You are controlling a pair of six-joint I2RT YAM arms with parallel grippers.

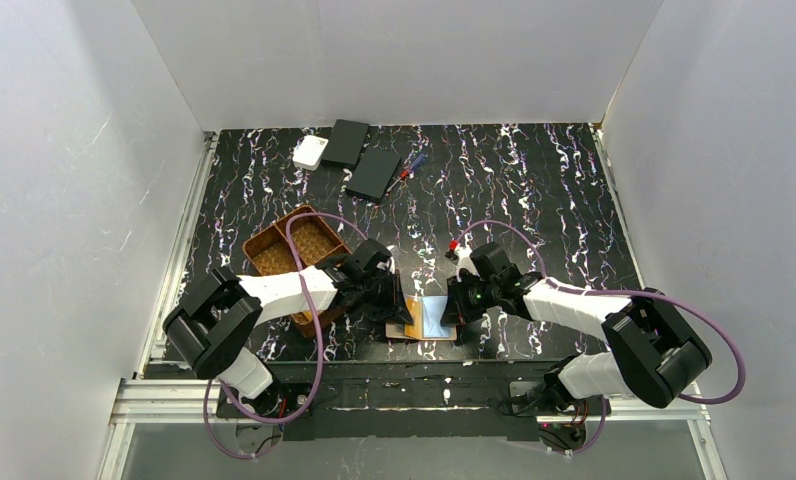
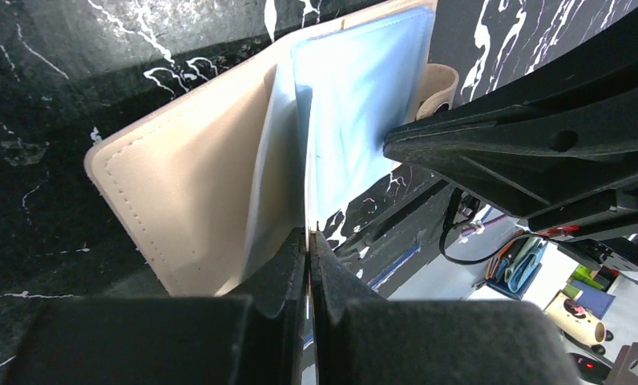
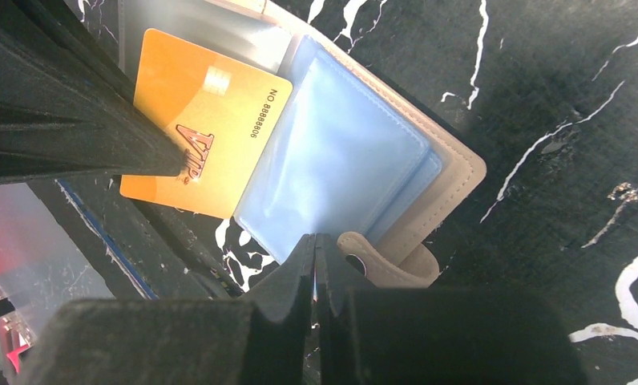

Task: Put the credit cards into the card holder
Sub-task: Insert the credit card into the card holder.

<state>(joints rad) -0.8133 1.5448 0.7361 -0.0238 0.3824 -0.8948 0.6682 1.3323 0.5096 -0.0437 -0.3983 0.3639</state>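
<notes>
From above, the card holder (image 1: 434,318) lies open at the near edge of the table (image 1: 534,200), hemmed in by the left gripper (image 1: 405,312) and right gripper (image 1: 457,318), with a woven tray (image 1: 264,243) near the left gripper and a white box (image 1: 310,152) and black boxes (image 1: 374,173) at the far edge. The left wrist view has its fingers (image 2: 288,277) pressed together under the clear pocket leaves (image 2: 272,160), while the right gripper's tip crosses the bluish leaf (image 2: 356,104) and hides part of the clasp tab (image 2: 438,87). The right wrist view shows the left fingers (image 3: 75,120) clamped on an orange credit card (image 3: 224,112) just beside the bluish leaf, and its own fingers (image 3: 300,273) all but together, empty.
</notes>
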